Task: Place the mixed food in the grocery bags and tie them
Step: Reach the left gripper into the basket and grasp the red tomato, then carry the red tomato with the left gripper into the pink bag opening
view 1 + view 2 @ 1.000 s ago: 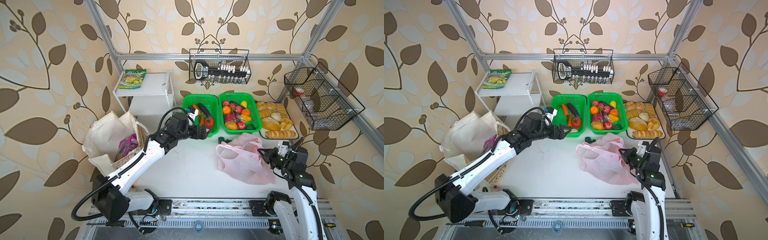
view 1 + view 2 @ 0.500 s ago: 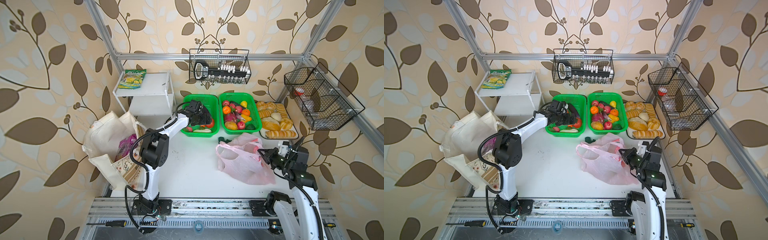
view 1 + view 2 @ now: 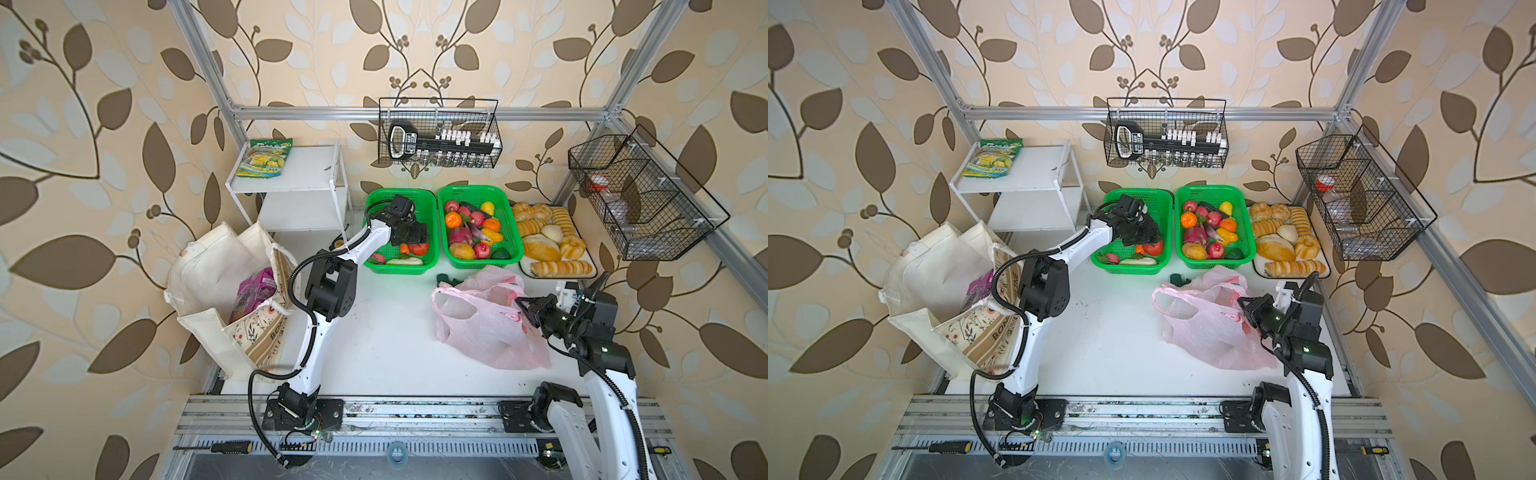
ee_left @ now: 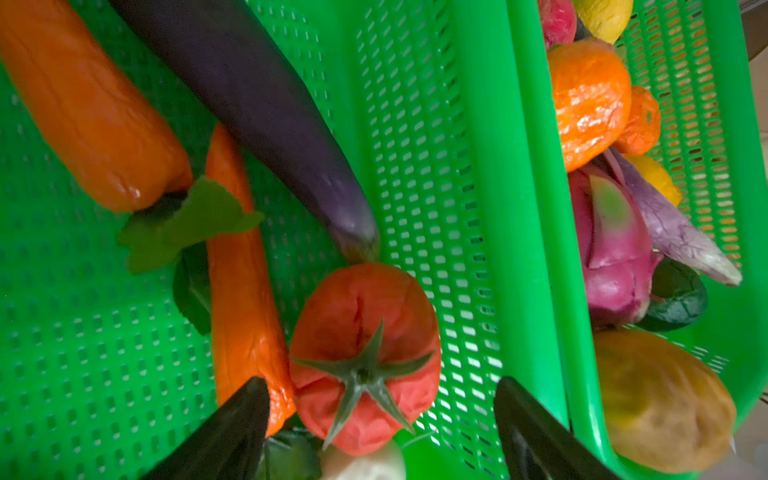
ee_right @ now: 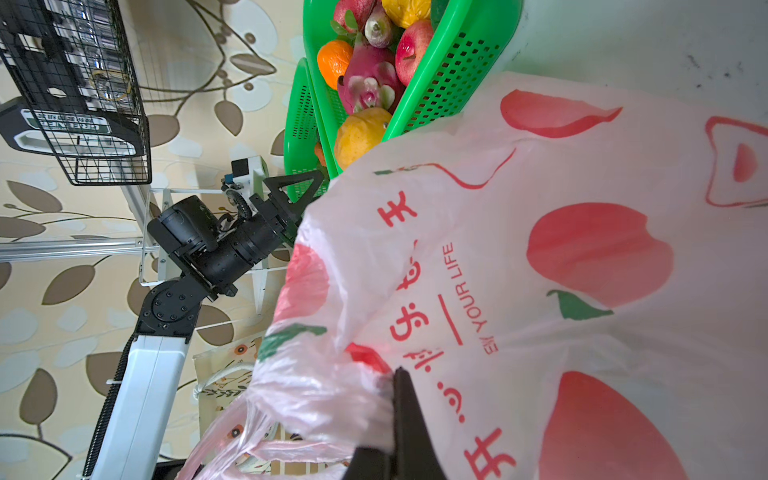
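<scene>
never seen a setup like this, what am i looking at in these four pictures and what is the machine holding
Two white robot arms stand at a white table. Each ends in a two-fingered claw. Two pictures look down from overhead; the two close-ups come from cameras on the wrists. The left claw hangs open over a red tomato in a green plastic basket, holding nothing. The right claw is shut on a thin pink plastic bag. A cream canvas tote beside the left arm holds a purple packet.

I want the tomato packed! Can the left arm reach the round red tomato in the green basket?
Probably yes. Open jaws of the left arm stand either side of the round red tomato, nothing covers it; the long orange carrot lies close by one jaw.
</scene>
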`<action>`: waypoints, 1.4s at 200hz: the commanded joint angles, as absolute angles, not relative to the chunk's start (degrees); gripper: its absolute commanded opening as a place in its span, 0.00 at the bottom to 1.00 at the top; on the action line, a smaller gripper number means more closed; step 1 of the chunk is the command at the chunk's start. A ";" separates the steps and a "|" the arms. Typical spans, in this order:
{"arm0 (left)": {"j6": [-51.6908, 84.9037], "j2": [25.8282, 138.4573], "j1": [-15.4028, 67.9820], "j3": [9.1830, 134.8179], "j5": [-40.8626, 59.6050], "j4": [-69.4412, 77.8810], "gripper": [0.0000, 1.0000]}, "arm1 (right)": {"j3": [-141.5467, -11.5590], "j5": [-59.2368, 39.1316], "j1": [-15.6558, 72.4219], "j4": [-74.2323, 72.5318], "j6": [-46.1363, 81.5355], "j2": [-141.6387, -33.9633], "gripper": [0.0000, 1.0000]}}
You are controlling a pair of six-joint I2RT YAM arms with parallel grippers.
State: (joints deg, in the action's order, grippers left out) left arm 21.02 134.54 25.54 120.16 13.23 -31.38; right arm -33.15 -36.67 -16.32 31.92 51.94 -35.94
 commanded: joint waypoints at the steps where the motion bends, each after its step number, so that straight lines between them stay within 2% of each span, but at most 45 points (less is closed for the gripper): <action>1: 19.17 136.52 25.93 123.95 13.11 -33.81 0.85 | -34.39 -37.33 -16.51 31.97 51.08 -36.09 0.00; 39: 17.08 139.20 26.76 125.62 14.77 -34.75 0.84 | -34.28 -37.62 -16.52 31.18 51.64 -36.67 0.00; 97: 15.86 140.42 27.23 128.94 14.88 -37.73 0.72 | -34.36 -38.32 -16.54 31.63 51.70 -36.31 0.00; 114: 14.73 139.62 27.24 128.94 15.03 -39.61 0.62 | -34.19 -38.25 -16.52 31.67 52.13 -35.77 0.00; 127: 14.54 137.91 27.19 128.89 14.98 -41.49 0.58 | -34.02 -38.23 -16.53 31.65 52.29 -35.43 0.00; 165: 13.88 126.47 27.23 125.29 14.91 -42.34 0.58 | -34.08 -38.85 -16.52 31.47 53.00 -35.01 0.00; 189: 13.91 116.04 27.16 118.01 16.07 -40.15 0.59 | -34.10 -39.50 -16.52 31.11 53.68 -34.61 0.00; 242: 20.26 92.85 27.89 88.87 23.42 -32.26 0.58 | -33.63 -39.69 -16.47 30.22 54.31 -34.35 0.00; 280: 28.16 82.92 28.82 68.99 27.67 -25.06 0.58 | -33.66 -39.73 -16.48 28.79 55.19 -34.55 0.00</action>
State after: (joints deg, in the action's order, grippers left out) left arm 22.02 84.53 27.88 78.59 23.11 -29.63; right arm -33.15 -38.96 -16.32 30.57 54.13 -34.63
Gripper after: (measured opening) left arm 0.676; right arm 0.047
